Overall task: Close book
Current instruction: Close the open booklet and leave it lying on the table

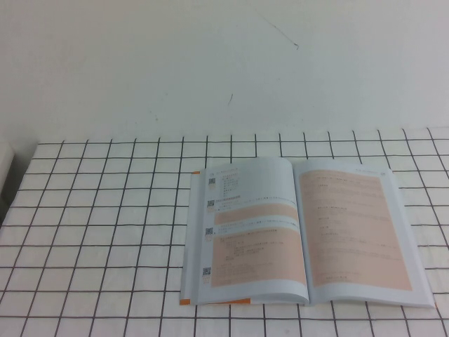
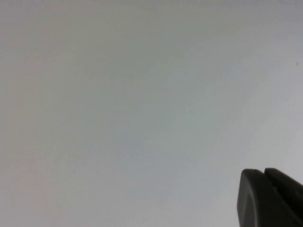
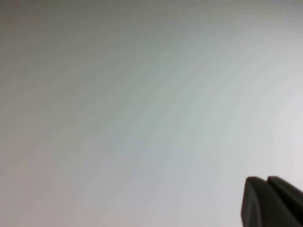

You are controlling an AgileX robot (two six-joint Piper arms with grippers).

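An open book (image 1: 302,232) lies flat on the checked tablecloth (image 1: 105,239), right of the table's middle. Its left page (image 1: 252,232) carries text, small square codes and peach boxes; its right page (image 1: 358,232) is mostly peach. An orange cover edge (image 1: 224,302) shows under the near left corner. Neither arm appears in the high view. My left gripper (image 2: 263,171) shows only in the left wrist view, its dark fingertips pressed together against a blank pale surface. My right gripper (image 3: 267,178) looks the same in the right wrist view, shut on nothing. Both are away from the book.
A white wall (image 1: 224,63) rises behind the table's far edge. A pale object (image 1: 4,165) pokes in at the far left edge. The cloth's black grid runs across the whole table, with the book's right edge close to the picture's right border.
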